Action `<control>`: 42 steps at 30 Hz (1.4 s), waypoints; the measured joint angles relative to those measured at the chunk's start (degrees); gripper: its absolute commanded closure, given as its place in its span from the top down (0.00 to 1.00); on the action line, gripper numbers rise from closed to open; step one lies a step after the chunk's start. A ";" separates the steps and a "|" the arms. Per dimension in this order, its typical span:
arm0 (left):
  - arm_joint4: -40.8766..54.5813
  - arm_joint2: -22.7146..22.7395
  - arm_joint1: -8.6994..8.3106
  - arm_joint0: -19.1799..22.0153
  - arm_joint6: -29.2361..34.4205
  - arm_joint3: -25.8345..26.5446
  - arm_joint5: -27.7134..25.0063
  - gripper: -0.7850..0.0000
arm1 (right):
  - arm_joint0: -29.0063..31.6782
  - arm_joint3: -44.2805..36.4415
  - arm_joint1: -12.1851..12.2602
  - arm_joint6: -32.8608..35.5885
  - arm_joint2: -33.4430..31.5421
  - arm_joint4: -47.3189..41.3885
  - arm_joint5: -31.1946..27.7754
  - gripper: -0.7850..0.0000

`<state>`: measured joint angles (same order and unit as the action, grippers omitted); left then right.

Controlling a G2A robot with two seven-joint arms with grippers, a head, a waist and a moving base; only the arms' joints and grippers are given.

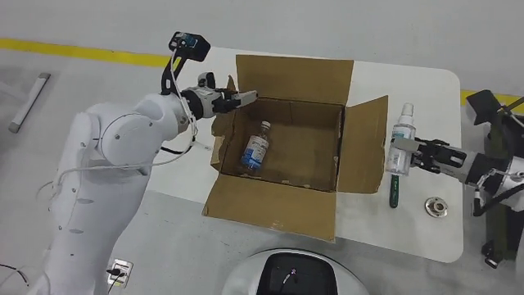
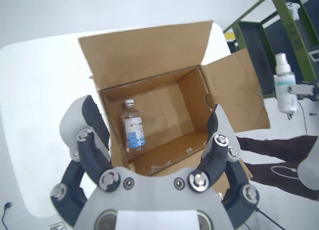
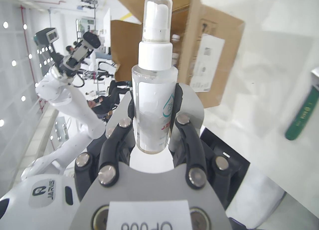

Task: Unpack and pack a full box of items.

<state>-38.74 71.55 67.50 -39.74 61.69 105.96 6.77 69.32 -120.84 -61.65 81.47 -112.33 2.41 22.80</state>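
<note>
so the right pincer (image 1: 412, 154) is clamped on the spray bottle (image 1: 400, 143), held level just off the box's (image 1: 286, 78) 3 o'clock flap, while the wide-open left pincer (image 1: 248, 97) sits at the 10 o'clock corner, nearer the clear bottle (image 1: 255, 152) lying cap-to-12 inside

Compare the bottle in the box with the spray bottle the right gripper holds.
The bottle lies flat in the box, free; the spray bottle is held level in the right gripper. The bottle has a short cap, the spray bottle a tall pump top. Both are clear and labelled.
</note>
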 measured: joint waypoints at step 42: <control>-3.18 4.16 -0.71 -3.47 -1.48 2.62 3.31 1.00 | -34.99 30.80 -6.97 -21.33 68.30 24.70 19.60 0.00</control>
<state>-41.92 75.70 66.79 -43.21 60.21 108.58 10.09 34.33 -90.04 -68.63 60.14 -44.03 27.11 42.39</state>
